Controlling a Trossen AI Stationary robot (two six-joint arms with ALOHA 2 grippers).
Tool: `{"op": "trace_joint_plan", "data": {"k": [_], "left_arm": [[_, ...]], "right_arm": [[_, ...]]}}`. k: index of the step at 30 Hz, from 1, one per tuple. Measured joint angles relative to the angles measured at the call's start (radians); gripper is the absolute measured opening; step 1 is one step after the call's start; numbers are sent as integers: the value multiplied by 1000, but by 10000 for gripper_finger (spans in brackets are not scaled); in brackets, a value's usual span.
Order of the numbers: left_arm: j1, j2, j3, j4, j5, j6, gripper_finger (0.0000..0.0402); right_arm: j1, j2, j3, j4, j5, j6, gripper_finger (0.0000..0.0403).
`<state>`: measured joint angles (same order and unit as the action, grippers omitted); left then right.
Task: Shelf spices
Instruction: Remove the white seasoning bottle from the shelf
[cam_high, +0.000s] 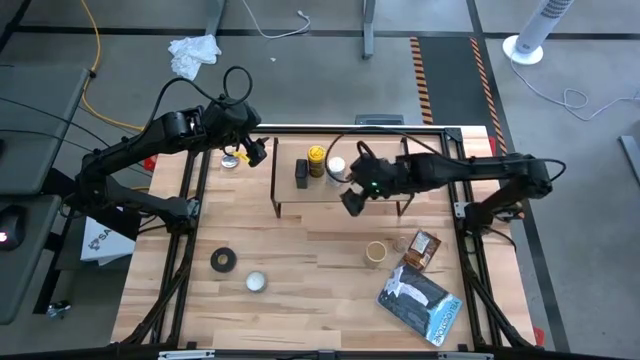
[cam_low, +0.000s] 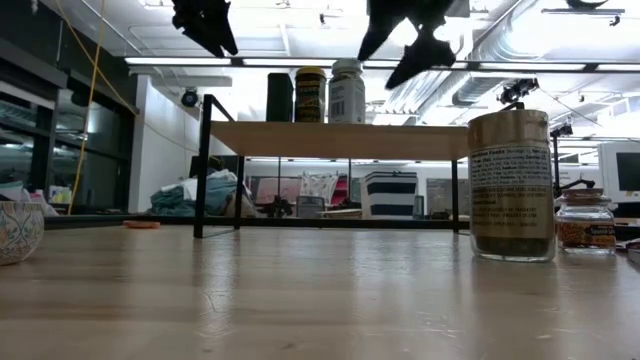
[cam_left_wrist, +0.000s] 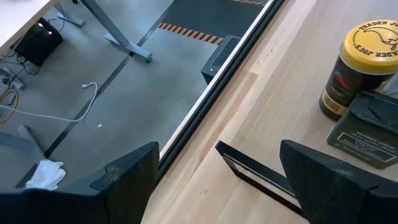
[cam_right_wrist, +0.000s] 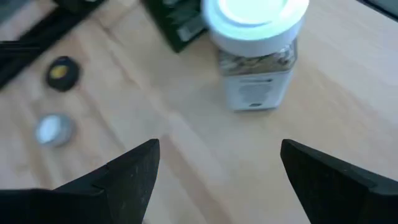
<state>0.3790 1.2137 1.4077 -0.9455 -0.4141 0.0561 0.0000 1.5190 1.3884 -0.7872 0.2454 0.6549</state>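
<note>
Nearest the low camera stands the tan-lidded jar (cam_low: 512, 185) on the bare table (cam_high: 300, 290), not yet put away, with the tiny clear-topped jar (cam_low: 585, 222) just beside it. From above, going left to right: the left gripper (cam_high: 256, 149) hovers with its fingers spread and empty off the shelf's left end. On the shelf (cam_high: 385, 188) three spices already stand close together at its left half: the dark bottle (cam_high: 302, 172), the yellow-lidded jar (cam_high: 317, 160) and the white-capped bottle (cam_high: 337, 166). The right gripper (cam_high: 352, 200) hangs over the shelf near the white-capped bottle, claw spread wide and holding nothing (it looks to have just let go). Right of it, on the table, the brown packet (cam_high: 424, 249) lies beside the two jars. Roughly half is done; two jars are left
</note>
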Motion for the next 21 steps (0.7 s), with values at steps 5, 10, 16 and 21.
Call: {"op": "trace_joint_plan", "data": {"k": [5, 10, 16, 21], "left_arm": [[0, 0, 0, 0, -3, 0, 330], [0, 0, 0, 0, -2, 0, 330], [0, 0, 0, 1, -2, -2, 330], [0, 0, 0, 5, -2, -2, 330]], "right_arm": [[-9, 57, 0, 42, 75, -5, 331], [-8, 88, 0, 104, 149, -8, 331], [-21, 112, -2, 128, 227, -27, 331], [-28, 120, -2, 206, 220, -77, 325]]}}
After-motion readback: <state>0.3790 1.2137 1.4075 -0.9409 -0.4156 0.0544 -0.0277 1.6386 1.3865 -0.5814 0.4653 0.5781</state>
